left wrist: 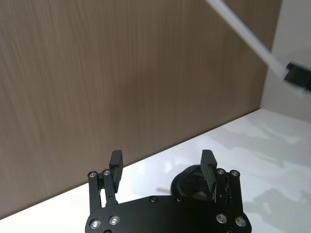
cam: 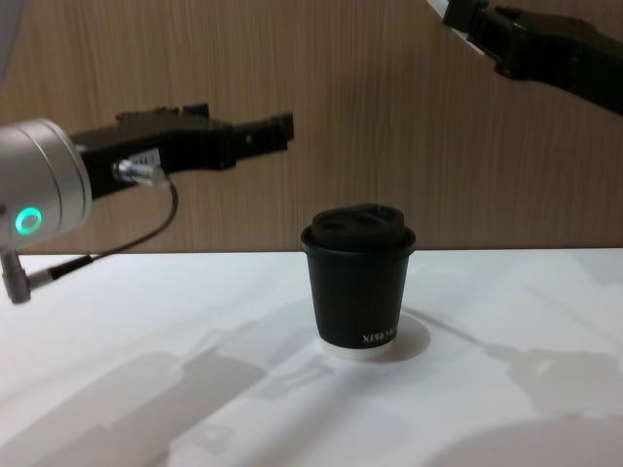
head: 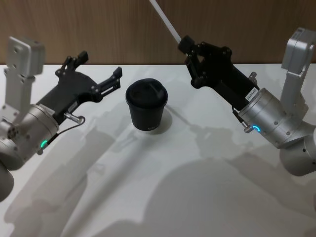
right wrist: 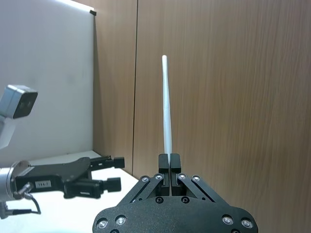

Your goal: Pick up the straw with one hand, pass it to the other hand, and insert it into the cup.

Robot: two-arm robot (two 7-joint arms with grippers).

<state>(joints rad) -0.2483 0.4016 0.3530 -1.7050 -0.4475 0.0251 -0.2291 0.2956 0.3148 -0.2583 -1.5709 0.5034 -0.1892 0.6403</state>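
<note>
The right gripper (head: 186, 45) is clamped on the lower end of the straw (head: 165, 19), a thin straight white tube slanting toward 11 o'clock. It is raised at 1 o'clock from the lidded black cup (head: 145, 106). The left gripper (head: 100, 65) is spread wide, holding nothing, at the cup's 10 o'clock.

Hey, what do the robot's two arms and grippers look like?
The left gripper and right gripper are black two-fingered linkages with silver screws and a white label, on silver-grey cylindrical wrists. The left wrist's ring glows green, the right's blue. A thin black cable with a metal plug loops at the left wrist.
</note>
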